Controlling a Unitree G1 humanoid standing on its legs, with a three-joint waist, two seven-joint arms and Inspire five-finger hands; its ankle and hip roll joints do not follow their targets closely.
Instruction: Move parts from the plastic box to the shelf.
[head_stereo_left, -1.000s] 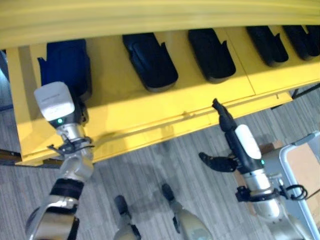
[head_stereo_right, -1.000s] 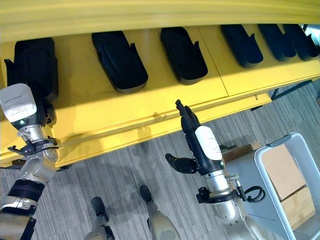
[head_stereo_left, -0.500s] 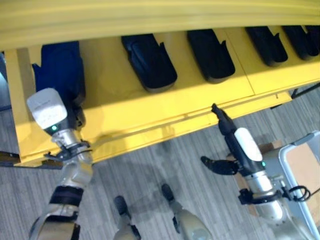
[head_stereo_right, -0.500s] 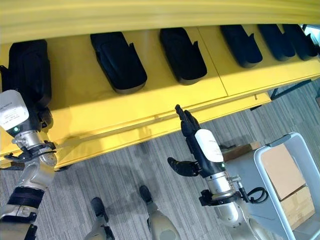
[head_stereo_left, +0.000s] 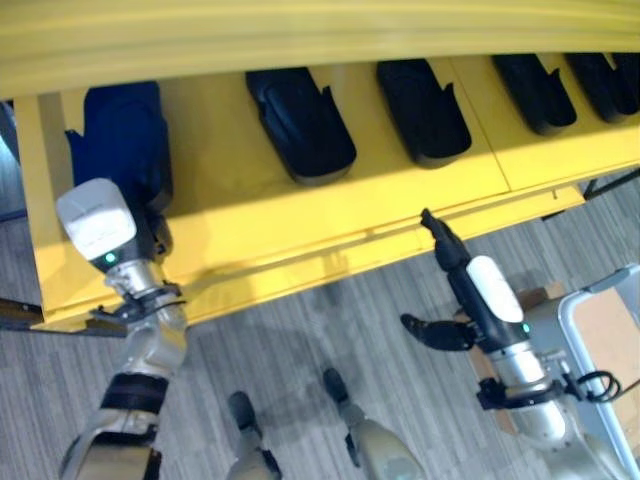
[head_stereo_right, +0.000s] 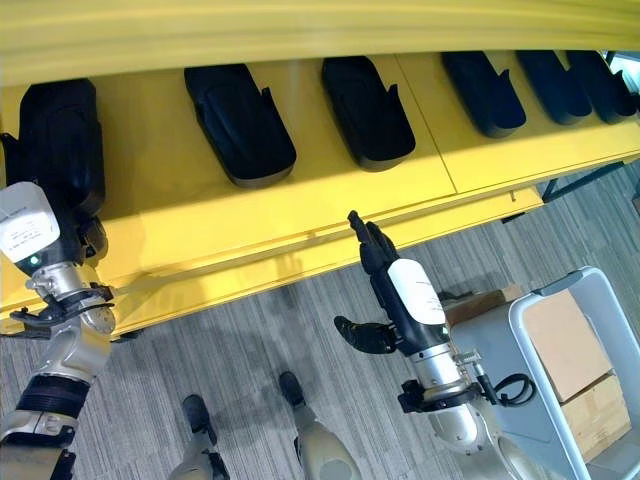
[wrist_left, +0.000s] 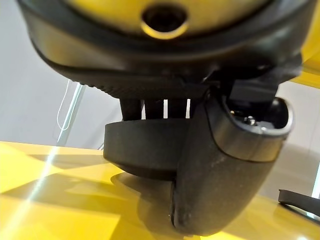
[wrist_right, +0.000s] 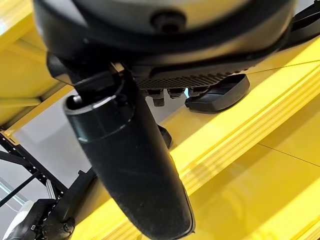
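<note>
Several black moulded parts lie in a row on the yellow shelf (head_stereo_left: 300, 215). My left hand (wrist_left: 220, 165) is at the leftmost black part (head_stereo_left: 120, 130), near the shelf's left end. In the left wrist view its fingers reach over this part (wrist_left: 145, 150) and its thumb presses the near side, so the hand is shut on it. The part rests on the shelf board. My right hand (head_stereo_right: 400, 290) hangs below the shelf's front edge, open, fingers straight and pointing at the edge, thumb (wrist_right: 135, 175) spread aside, holding nothing.
A pale plastic box (head_stereo_right: 520, 310) with cardboard (head_stereo_right: 565, 345) inside stands on the floor at the lower right, beside my right arm. An upper yellow shelf board (head_stereo_left: 320, 40) overhangs the row. Another black part (wrist_right: 217, 95) shows past the right hand's fingers.
My left hand has shifted slightly left and toward the shelf's front, and the leftmost part shifted a little with it. The right hand sank slightly.
</note>
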